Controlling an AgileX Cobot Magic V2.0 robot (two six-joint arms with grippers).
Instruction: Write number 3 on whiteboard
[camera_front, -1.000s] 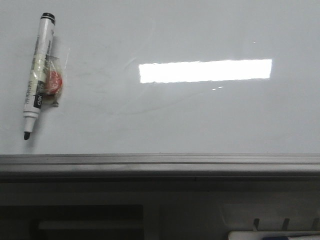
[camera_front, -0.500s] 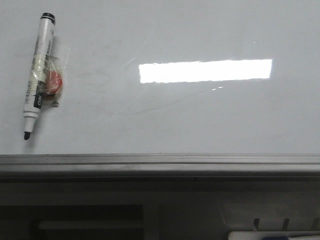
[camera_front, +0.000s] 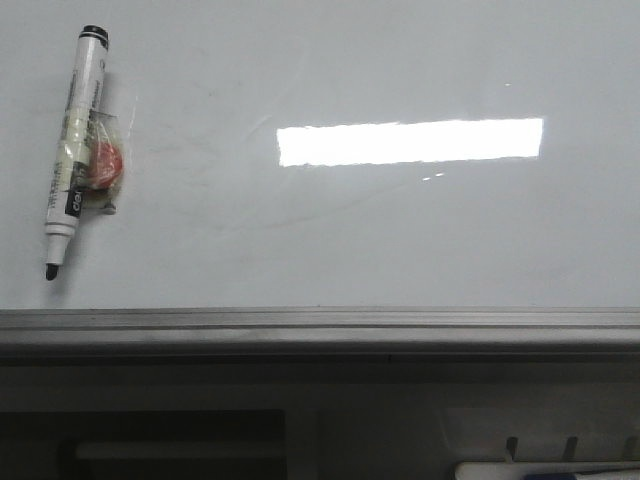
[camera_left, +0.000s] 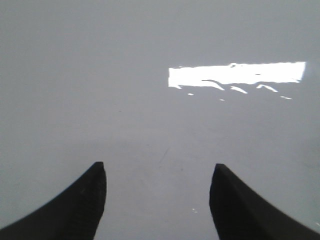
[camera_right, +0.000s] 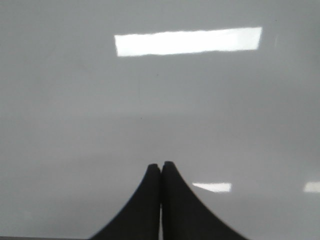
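A marker (camera_front: 73, 150) lies on the whiteboard (camera_front: 400, 230). The left gripper (camera_left: 157, 200) has its fingers spread wide, holding nothing; the right gripper (camera_right: 160, 200) fingers are pressed together, empty.

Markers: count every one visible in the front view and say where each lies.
1 for certain: the marker lies uncapped on the whiteboard, far left, tip toward the frame. A white-and-blue object below the frame might be another; too cropped to tell.
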